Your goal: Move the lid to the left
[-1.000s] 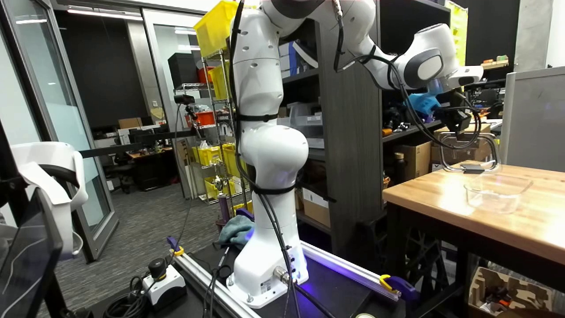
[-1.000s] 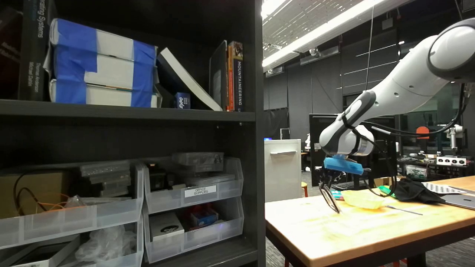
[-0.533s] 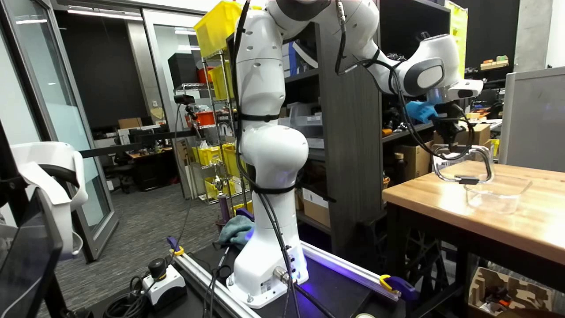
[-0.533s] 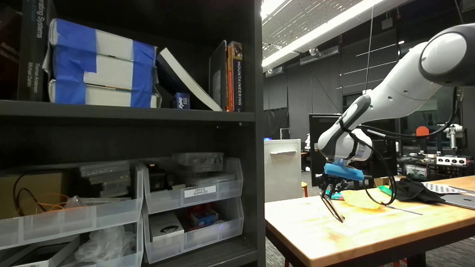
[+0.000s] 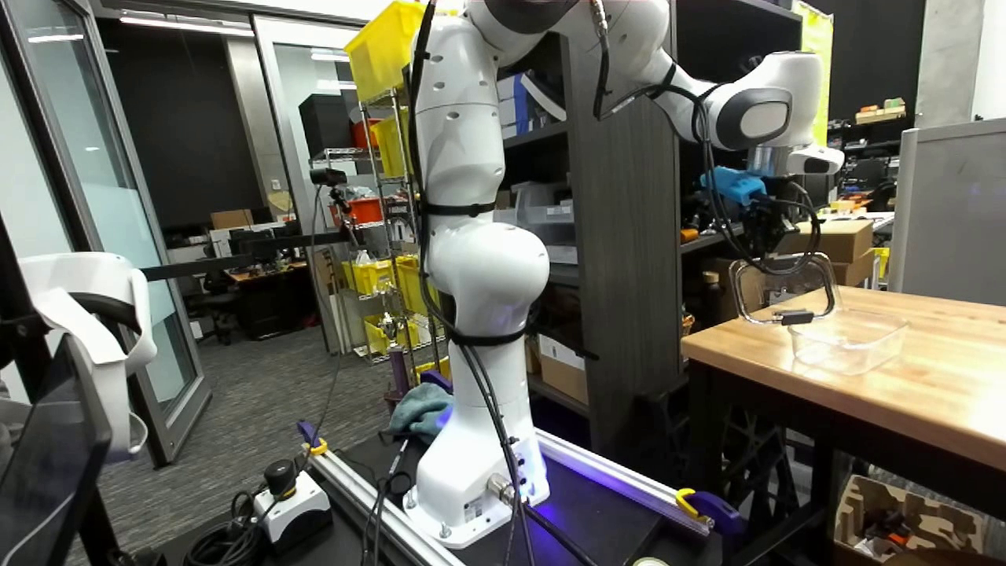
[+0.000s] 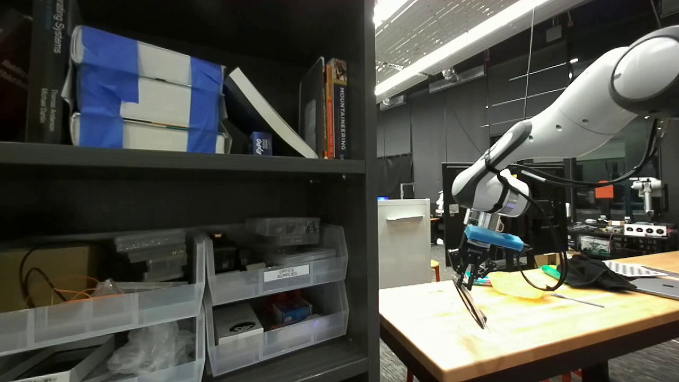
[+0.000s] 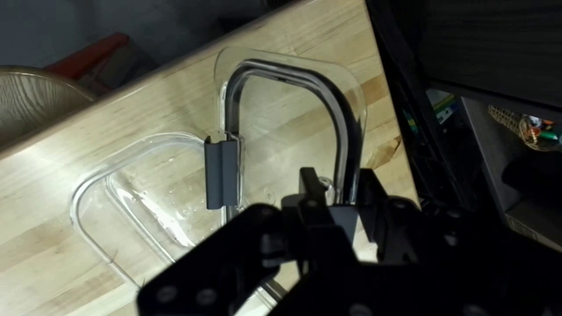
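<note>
on the table (image 5: pixel 959 385) stands the clear box (image 5: pixel 833 354), uncovered; at about 10 o'clock from it in an exterior view the lid (image 5: pixel 784 289) hangs tilted, one edge pinched in the gripper (image 7: pixel 340 188). grasp and lift look done; how much of the leftward shift is made cannot be told, and set-down and release are to come. counted: one table, one clear box, one lid, one gripper, one plainly seen grey clip (image 7: pixel 221 174) on the lid.

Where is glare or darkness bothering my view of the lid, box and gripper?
Wrist view: glare streaks the box, the gripper is nearly black, though the lid reads clearly; in an exterior view, the tabletop washes out pale and the box is hard to pick out.
</note>
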`<state>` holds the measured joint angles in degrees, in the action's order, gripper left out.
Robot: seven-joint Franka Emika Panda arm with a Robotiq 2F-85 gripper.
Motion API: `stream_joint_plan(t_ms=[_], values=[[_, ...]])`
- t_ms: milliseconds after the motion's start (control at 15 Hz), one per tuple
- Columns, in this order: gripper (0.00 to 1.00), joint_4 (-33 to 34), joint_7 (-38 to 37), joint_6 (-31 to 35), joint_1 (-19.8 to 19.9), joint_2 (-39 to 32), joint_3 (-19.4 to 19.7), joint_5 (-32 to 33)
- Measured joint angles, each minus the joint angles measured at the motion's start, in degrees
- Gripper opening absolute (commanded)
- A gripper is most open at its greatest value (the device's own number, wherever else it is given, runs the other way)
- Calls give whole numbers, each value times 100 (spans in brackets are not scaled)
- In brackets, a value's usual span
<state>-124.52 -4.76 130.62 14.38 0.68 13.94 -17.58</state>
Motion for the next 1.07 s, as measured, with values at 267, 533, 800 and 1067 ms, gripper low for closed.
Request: stream_joint_plan(t_ms=[267, 533, 800, 1067], values=[[6, 8, 6, 33, 11, -31, 21, 53], [6, 233, 482, -1234, 52, -214, 79, -76], [6, 464, 550, -1442, 73, -228, 120, -78], [6, 564, 556, -1114, 73, 10, 132, -181]])
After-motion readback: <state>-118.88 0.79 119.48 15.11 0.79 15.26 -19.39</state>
